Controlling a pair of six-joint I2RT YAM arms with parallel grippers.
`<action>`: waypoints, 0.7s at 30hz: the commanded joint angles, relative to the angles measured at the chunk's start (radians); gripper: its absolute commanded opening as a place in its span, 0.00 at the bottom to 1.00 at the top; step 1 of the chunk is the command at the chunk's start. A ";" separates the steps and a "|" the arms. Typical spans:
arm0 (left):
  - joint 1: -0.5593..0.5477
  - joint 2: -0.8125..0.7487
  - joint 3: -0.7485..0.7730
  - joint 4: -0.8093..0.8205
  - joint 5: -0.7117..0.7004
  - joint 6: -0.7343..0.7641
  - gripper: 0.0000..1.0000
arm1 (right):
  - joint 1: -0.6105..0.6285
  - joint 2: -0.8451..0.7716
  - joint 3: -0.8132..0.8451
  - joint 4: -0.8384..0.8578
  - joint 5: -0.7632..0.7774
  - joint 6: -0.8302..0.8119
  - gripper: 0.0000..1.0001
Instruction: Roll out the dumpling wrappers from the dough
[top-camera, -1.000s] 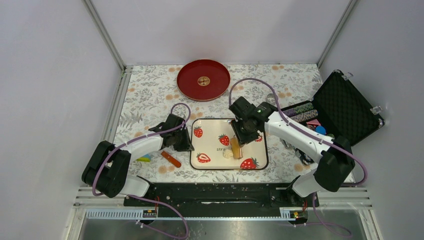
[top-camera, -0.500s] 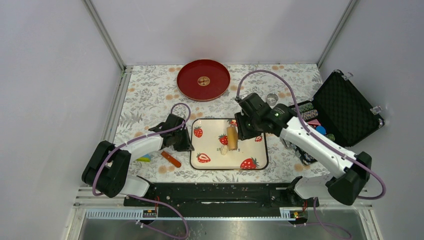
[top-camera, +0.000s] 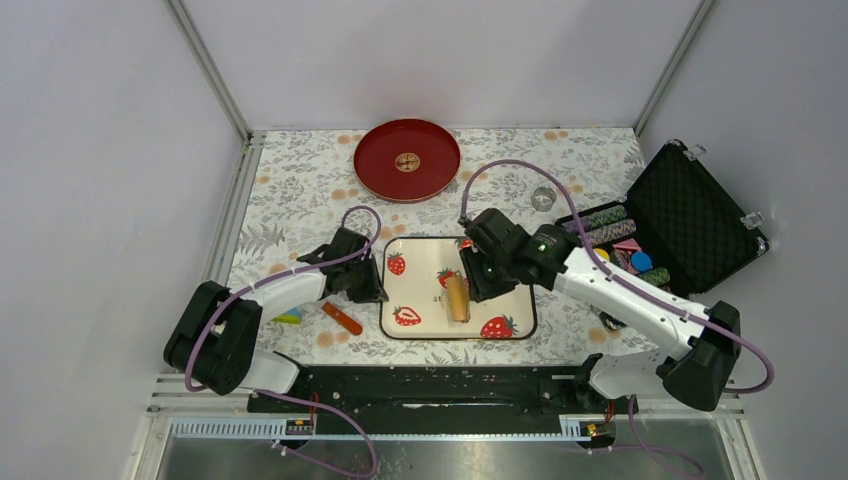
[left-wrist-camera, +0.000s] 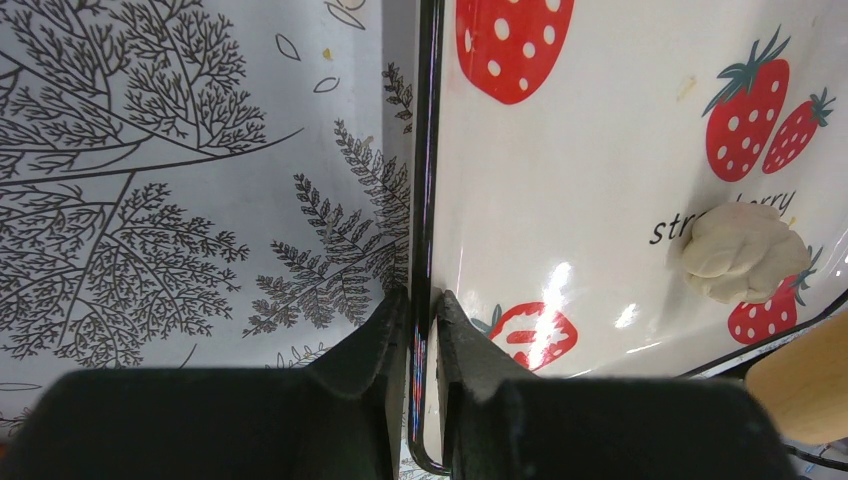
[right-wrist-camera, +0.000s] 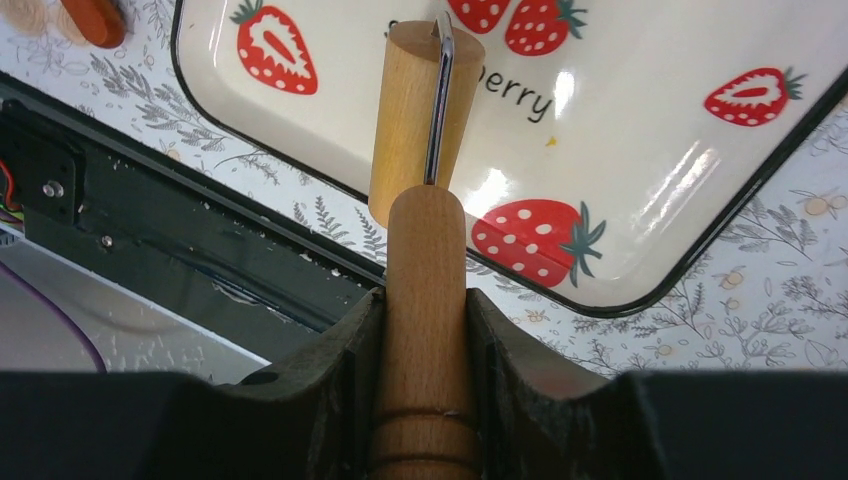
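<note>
The left gripper is clenched on the black rim of the strawberry tray at its left edge; in the left wrist view its fingers stand on either side of that rim, one outside over the floral tablecloth and one inside on the tray's glossy white floor. The right gripper grasps the handle of a wooden rolling pin, and the right wrist view shows the handle wedged tight between the two black fingers, with a thin metal axle leading to the roller barrel, which lies over the tray near its front rim. A dough lump, pale cream and uneven, sits on the tray over the printed lettering, just beside the roller's end and not visibly touching it; from above it is mostly hidden by the pin. A round gold emblem, too small to make out in detail, is printed at the centre of the red plate at the far side of the table, well apart from the tray. An orange-red stick lies on the cloth left of the tray, and an open black case with poker chips stands at the right
</note>
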 joint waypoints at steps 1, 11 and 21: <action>0.005 0.029 -0.016 -0.008 -0.052 0.034 0.00 | 0.053 0.038 0.005 0.070 0.024 0.031 0.00; 0.005 0.031 -0.015 -0.008 -0.052 0.036 0.00 | 0.071 0.172 0.099 0.036 0.241 0.034 0.00; 0.005 0.032 -0.016 -0.009 -0.051 0.036 0.00 | 0.060 0.221 0.245 -0.080 0.374 0.013 0.00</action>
